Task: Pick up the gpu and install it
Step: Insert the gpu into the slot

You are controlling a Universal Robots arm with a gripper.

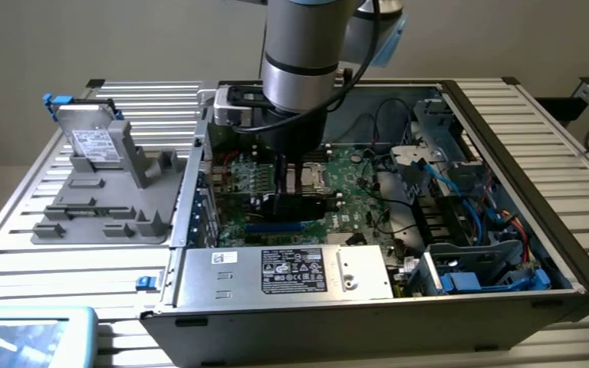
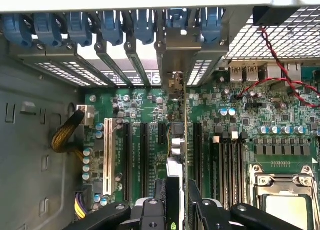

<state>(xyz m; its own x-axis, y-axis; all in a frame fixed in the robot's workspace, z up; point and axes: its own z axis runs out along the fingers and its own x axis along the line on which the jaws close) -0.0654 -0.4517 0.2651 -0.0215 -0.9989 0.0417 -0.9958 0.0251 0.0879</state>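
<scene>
Pick-up is done. My gripper (image 2: 180, 192) is clamped on the gpu (image 2: 184, 120), one finger on each side of the card, which the wrist view shows edge-on. The card is inside the case (image 1: 376, 341), upright over the motherboard (image 2: 240, 120) and running parallel to the black expansion slots (image 2: 144, 155). Its silver bracket (image 2: 175, 55) sits up against the rear-wall openings, under the row of blue clips (image 2: 110, 25).

The install is in hand but not confirmed. I can't tell whether the card's lower edge is seated in a slot or sits just above it, and the gripper has not yet let go. My read is that what's left is a confirmed seat and the release.

The exterior view adds the layout. The arm (image 1: 300, 54) comes straight down into the open case, and the gripper (image 1: 292, 192) is low over the board, toward the exterior view's left. Beside the case, a grey fixture (image 1: 100, 207) sits on the slatted table (image 1: 8, 253) with a silver drive (image 1: 95, 142) standing in it.

The wrist view adds the alignment: card against slots, and bracket against rear opening. It also shows the CPU socket (image 2: 285, 195) off to one side and twisted red-black wires (image 2: 280, 65) near the rear ports, well apart from the card.
</scene>
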